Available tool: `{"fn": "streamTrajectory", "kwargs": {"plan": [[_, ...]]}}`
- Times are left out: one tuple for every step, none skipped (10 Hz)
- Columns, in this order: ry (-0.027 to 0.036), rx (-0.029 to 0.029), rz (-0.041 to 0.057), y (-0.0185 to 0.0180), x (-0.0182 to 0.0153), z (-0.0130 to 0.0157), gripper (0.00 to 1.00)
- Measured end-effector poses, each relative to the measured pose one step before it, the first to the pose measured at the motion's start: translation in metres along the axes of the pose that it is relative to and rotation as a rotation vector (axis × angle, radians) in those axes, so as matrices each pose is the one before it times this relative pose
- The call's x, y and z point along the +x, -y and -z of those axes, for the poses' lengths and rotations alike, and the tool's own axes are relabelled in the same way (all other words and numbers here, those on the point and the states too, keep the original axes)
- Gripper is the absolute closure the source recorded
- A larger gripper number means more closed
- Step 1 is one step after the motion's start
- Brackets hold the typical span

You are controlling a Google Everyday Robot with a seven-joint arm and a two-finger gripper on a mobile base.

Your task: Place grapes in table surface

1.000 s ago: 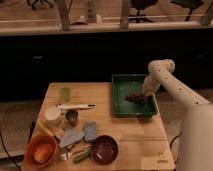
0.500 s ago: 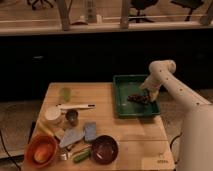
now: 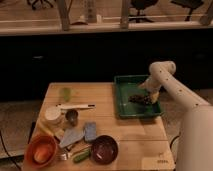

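The grapes, a small dark lumpy bunch, lie in the green tray at the table's far right. My gripper is down in the tray at the right side of the bunch, touching it or very close. The white arm reaches in from the right. The table surface is a light tan slatted wooden top, with the tray standing on its right part.
On the left half lie a dark maroon bowl, an orange bowl, a white cup, a small metal cup, a blue-grey cloth, a green item and a long utensil.
The gripper has shifted slightly within the tray towards the grapes. The grapes stay in the tray. The tray slid slightly to the right; nothing else moved.
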Motion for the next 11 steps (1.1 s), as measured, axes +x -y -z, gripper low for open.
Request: {"fn": "streamTrajectory", "kwargs": {"plan": [[0.0022, -0.00171, -0.00364, -0.00154, -0.00078, -0.00388, 0.2], [0.00339, -0.0014, -0.00469, -0.00099, -0.00114, -0.00161, 0.2], [0.00734, 0.0009, -0.00696, 0.00096, -0.00048, -0.00041, 0.2], [0.00906, -0.00174, -0.0073, 0.0001, 0.00032, -0.00254, 0.2], [0.01093, -0.00632, -0.00421, -0.00132, -0.00059, -0.00742, 0.2], [0.00763, -0.00248, -0.0041, -0.00066, -0.0008, -0.00484, 0.2], [0.00492, -0.0023, -0.00454, -0.00119, 0.00006, -0.00154, 0.2], [0.00372, -0.0013, -0.00547, -0.00066, 0.0007, -0.00072, 0.2], [0.00085, -0.00298, -0.00372, -0.00072, 0.00024, -0.00187, 0.2], [0.00483, -0.00383, -0.00301, -0.00056, -0.00074, -0.00356, 0.2], [0.00295, -0.00322, -0.00177, -0.00011, -0.00077, -0.00157, 0.21]]}}
